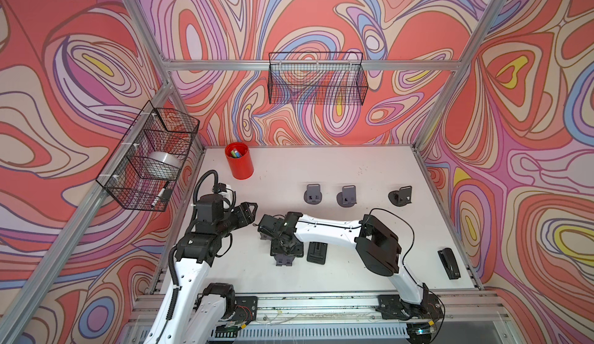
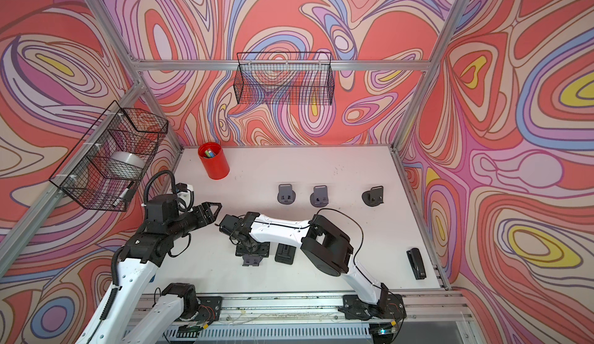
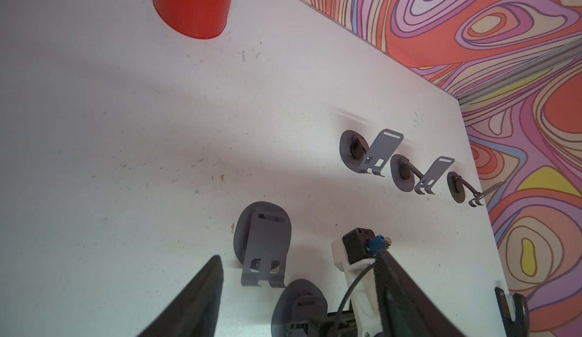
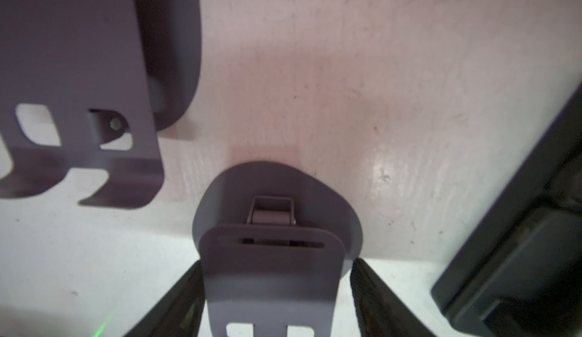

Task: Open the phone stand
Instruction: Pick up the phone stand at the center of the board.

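White table (image 1: 369, 172), left gripper (image 1: 252, 213) hanging above it spread wide with nothing in it. Right gripper (image 4: 276, 261) is down at front-middle, a finger each side of the grey phone stand (image 4: 271, 288), honestly can't tell if it's pinching

A red cup (image 1: 239, 164) with markers (image 1: 235, 153) is set near the table's (image 1: 353, 168) far left corner. A stapler (image 1: 449, 263) is laid by the right edge. A back basket (image 1: 316, 82) and a side basket (image 1: 141, 168) are hung on the frame. A tape roll (image 1: 164, 161) is kept in the side basket.
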Robot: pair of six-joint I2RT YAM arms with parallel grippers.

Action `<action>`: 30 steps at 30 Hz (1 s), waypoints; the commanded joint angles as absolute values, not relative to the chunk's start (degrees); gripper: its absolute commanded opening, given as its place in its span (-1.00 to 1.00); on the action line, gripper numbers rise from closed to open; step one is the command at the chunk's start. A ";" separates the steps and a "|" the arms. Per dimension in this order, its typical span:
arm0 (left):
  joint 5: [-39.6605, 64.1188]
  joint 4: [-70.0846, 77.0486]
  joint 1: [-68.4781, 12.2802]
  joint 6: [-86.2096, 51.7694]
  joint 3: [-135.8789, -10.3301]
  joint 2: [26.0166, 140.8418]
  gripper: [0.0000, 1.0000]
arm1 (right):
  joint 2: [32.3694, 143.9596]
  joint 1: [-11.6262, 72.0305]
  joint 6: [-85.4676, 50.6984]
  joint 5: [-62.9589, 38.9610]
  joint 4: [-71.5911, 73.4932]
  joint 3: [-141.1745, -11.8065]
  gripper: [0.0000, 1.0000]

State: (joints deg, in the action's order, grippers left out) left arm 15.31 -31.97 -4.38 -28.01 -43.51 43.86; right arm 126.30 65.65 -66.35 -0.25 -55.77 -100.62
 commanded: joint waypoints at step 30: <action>28.99 -28.50 -2.55 -30.33 -43.00 49.29 0.26 | 117.67 61.61 -57.08 3.28 -58.45 -101.30 -0.61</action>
State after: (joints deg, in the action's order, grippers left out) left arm 22.65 -30.92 -2.94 -28.77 -43.51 47.92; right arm 123.15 63.20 -60.62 0.64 -57.95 -101.32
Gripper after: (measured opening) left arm 0.642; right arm 0.592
